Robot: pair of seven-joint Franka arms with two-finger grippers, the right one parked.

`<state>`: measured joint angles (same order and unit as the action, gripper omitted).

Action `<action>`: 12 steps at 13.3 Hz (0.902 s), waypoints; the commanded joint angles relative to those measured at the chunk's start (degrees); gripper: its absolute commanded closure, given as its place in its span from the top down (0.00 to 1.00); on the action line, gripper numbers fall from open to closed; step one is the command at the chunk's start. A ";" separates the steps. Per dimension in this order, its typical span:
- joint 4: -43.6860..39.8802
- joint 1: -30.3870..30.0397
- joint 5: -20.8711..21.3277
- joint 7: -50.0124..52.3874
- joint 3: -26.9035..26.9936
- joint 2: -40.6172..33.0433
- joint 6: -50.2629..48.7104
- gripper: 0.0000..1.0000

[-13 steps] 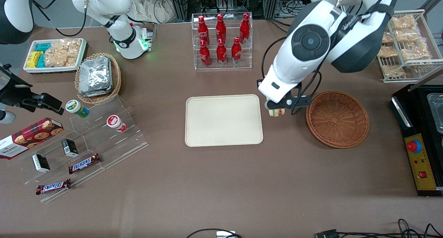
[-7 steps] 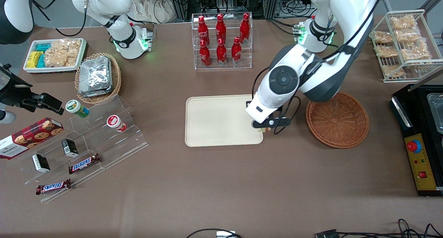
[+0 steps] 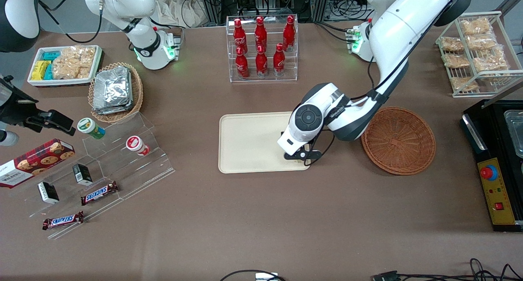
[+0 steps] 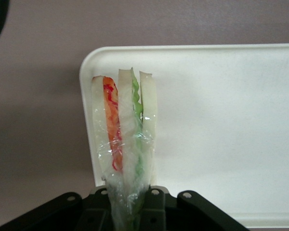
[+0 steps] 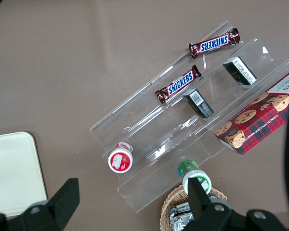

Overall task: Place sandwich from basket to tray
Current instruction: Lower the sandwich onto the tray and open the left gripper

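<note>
My gripper [image 4: 130, 202] is shut on the sandwich [image 4: 125, 130], a clear-wrapped wedge with red and green filling stripes between pale bread layers. The sandwich hangs low over a corner of the cream tray [image 4: 221, 134]. In the front view the gripper [image 3: 298, 155] is over the tray [image 3: 253, 142] at the corner nearest the camera and closest to the basket, and the arm hides the sandwich there. The round brown wicker basket [image 3: 398, 140] stands beside the tray toward the working arm's end, with nothing in it.
A clear rack of red bottles [image 3: 261, 48] stands farther from the camera than the tray. An oval basket of foil packets [image 3: 115, 91] and an acrylic snack stand [image 3: 102, 166] lie toward the parked arm's end. A black control box [image 3: 496, 183] sits at the working arm's end.
The gripper carried the sandwich from beside the basket to over the tray's corner, coming nearer the camera and lower.
</note>
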<state>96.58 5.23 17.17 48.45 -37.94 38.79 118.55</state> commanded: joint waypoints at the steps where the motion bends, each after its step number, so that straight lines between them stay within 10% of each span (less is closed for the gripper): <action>1: 3.43 0.05 1.37 1.91 -0.03 -0.48 4.58 0.01; 7: 5.72 -0.04 1.46 2.00 0.06 -0.21 5.82 0.10; 9: 5.90 -0.22 1.37 2.18 0.15 -0.21 5.82 1.00; 12: 5.90 -0.21 1.37 4.29 0.15 -0.21 5.82 1.00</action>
<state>101.57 5.20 17.59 50.87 -37.71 39.25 123.37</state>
